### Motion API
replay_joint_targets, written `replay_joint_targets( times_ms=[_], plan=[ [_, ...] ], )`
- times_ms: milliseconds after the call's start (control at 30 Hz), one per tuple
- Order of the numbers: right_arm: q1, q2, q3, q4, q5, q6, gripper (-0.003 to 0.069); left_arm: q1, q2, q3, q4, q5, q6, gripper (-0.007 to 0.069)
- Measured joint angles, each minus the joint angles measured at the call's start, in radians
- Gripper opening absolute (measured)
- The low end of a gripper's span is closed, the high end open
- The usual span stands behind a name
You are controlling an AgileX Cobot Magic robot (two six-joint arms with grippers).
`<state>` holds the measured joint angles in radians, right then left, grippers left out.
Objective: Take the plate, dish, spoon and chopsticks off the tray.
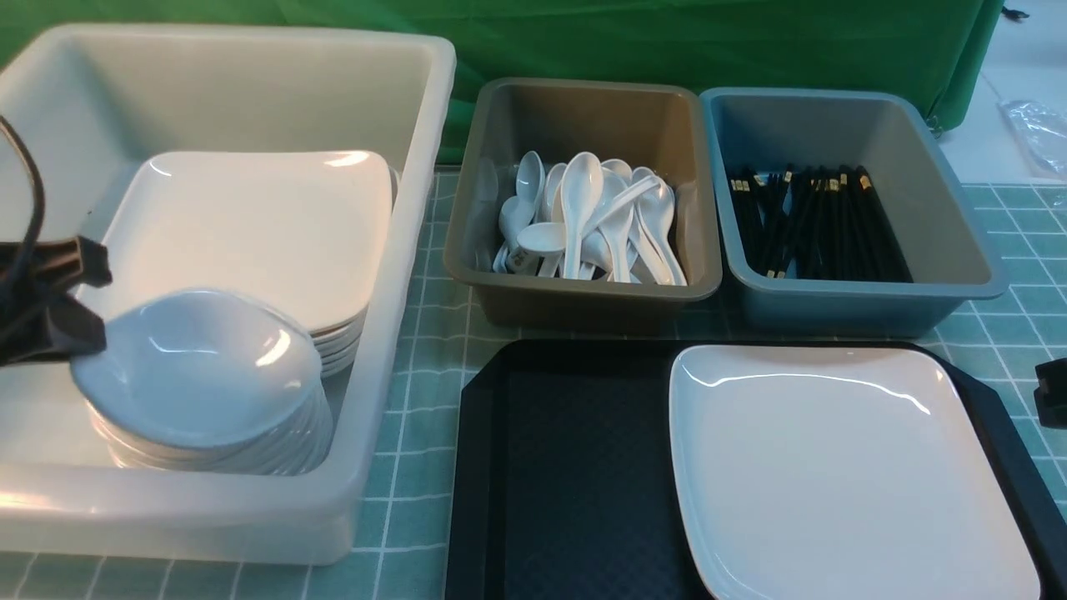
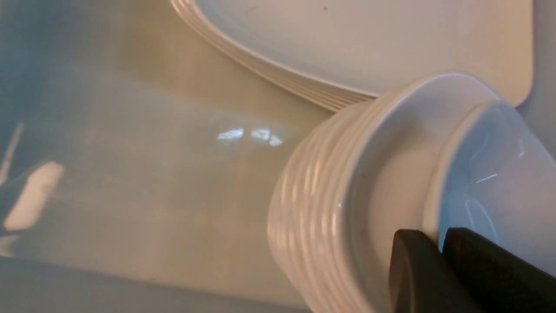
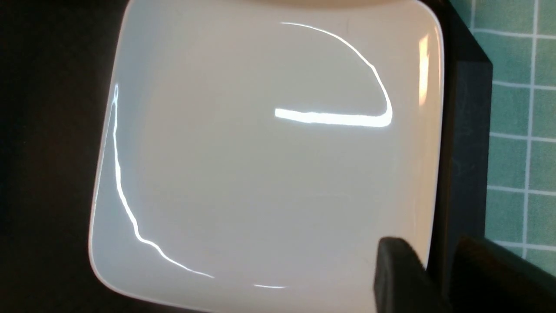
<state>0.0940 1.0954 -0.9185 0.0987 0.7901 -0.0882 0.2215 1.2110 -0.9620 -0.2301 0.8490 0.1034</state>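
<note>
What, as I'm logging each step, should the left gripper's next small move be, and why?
Probably open and let go: the left gripper pinches the rim of the dish, which already sits on the dish stack in the white tub.

The tray and plate run off the front view's lower edge. The right hand is a sliver at its right edge. The left hand hides part of the dish rim.

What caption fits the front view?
Left gripper pinches a small dish atop its stack in the white tub; plate sits on tray.
</note>
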Motion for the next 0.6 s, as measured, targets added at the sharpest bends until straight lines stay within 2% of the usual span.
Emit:
replay_joint_targets(
  times_ms=[67,200,300,367,433,500,600],
  plan=[
    [0.0,0.0,0.0,0.0,0.0,0.0,0.0215,0.0,0.0,-0.005,0.047,-0.01,-0.002,0.0107],
    [0.0,0.0,0.0,0.0,0.001,0.0,0.0215,0.0,0.0,-0.027,0.097,-0.063,-0.007,0.0281],
    [0.0,0.0,0.0,0.0,0.006,0.0,0.0215,-0.004,0.0,-0.092,0.078,-0.054,-0.008,0.0403],
    [0.0,0.0,0.0,0.0,0.008,0.0,0.0215,-0.028,0.0,-0.14,0.042,-0.045,-0.005,0.0417],
    [0.0,0.0,0.0,0.0,0.009,0.0,0.0215,-0.099,0.0,-0.195,0.018,-0.042,-0.002,0.0389],
    [0.0,0.0,0.0,0.0,0.009,0.0,0.0215,-0.201,0.002,-0.224,0.002,-0.043,-0.004,0.0324],
    [0.0,0.0,0.0,0.0,0.009,0.0,0.0215,-0.451,0.037,-0.254,-0.011,-0.064,-0.035,0.0141]
  ],
)
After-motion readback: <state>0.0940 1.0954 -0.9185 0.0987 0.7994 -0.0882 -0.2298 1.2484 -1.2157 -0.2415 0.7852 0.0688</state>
